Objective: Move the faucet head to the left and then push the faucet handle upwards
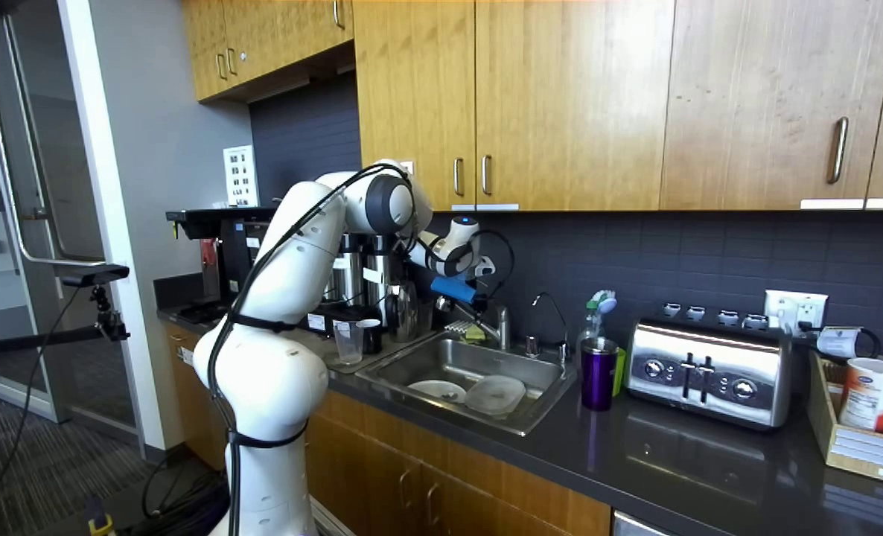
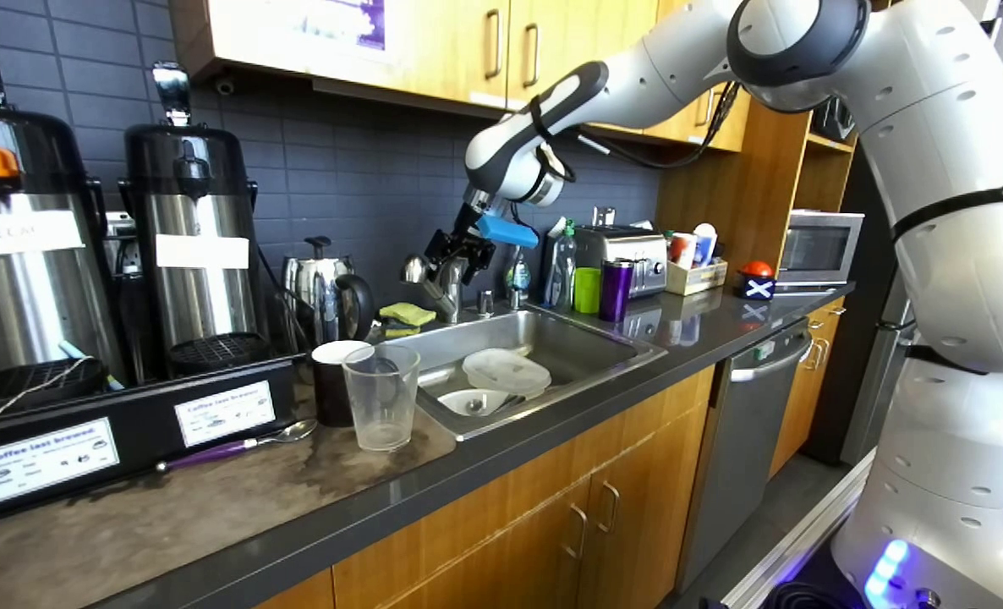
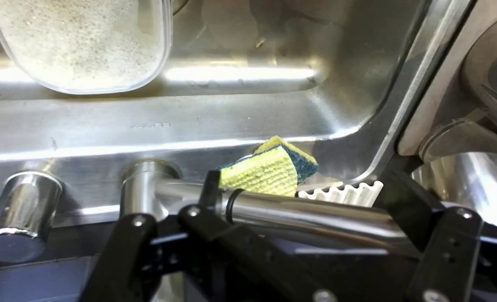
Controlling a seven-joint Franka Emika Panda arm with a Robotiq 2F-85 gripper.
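Observation:
The faucet head point(image 2: 414, 269) is the rounded silvery end of the spout, pointing toward the coffee pots; it also shows in an exterior view point(image 1: 442, 304). The faucet body point(image 1: 503, 328) stands at the sink's back rim. My gripper point(image 2: 459, 258) is at the faucet, over the spout. In the wrist view the gripper point(image 3: 309, 201) is open, its fingers apart along the metal spout point(image 3: 315, 212). One finger is by the dark ring near the body, the other by the head end, which it hides. I cannot tell whether they touch the spout. The handle is hidden behind the gripper.
The steel sink point(image 2: 565, 391) holds a soapy container point(image 3: 85, 42). A sponge point(image 3: 261, 172) and a white ridged piece point(image 3: 347, 193) lie beside the spout. A soap dispenser point(image 3: 24, 214), purple cup point(image 1: 598, 376), toaster point(image 1: 709, 372), kettle point(image 2: 320, 283) and clear cup point(image 2: 381, 402) stand around.

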